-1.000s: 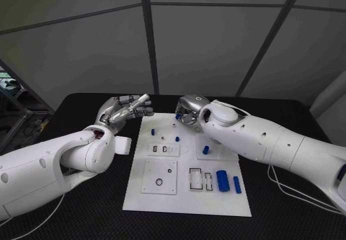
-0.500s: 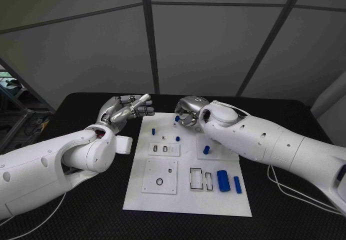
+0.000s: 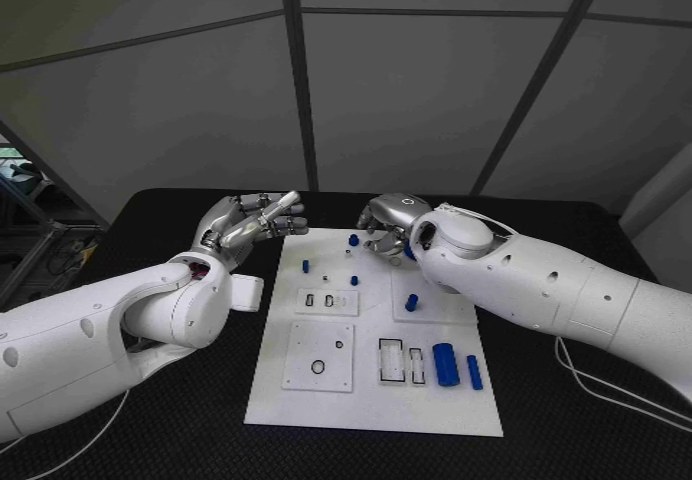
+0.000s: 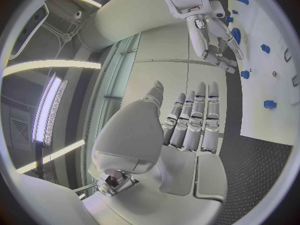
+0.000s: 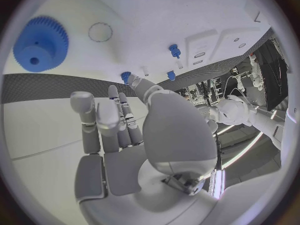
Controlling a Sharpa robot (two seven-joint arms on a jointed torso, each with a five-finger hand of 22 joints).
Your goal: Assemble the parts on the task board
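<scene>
While both hands hover over far end of task board [image 3: 378, 400], you have left hand [image 3: 254, 222] off board's left edge, fingers straight and together, holding nothing. Right hand [image 3: 387, 228] above far edge, fingers curled; can't tell if it grips anything. Blue gear [image 5: 40, 43] lies on board near right hand. Small blue peg [image 3: 355, 239] just beside its fingers. Two long blue parts [image 3: 456, 364] lie at near right

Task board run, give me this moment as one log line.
left hand: open, raised off board's far left corner | right hand: holds nothing, over task board far edge | blue gear: on board by right hand
</scene>
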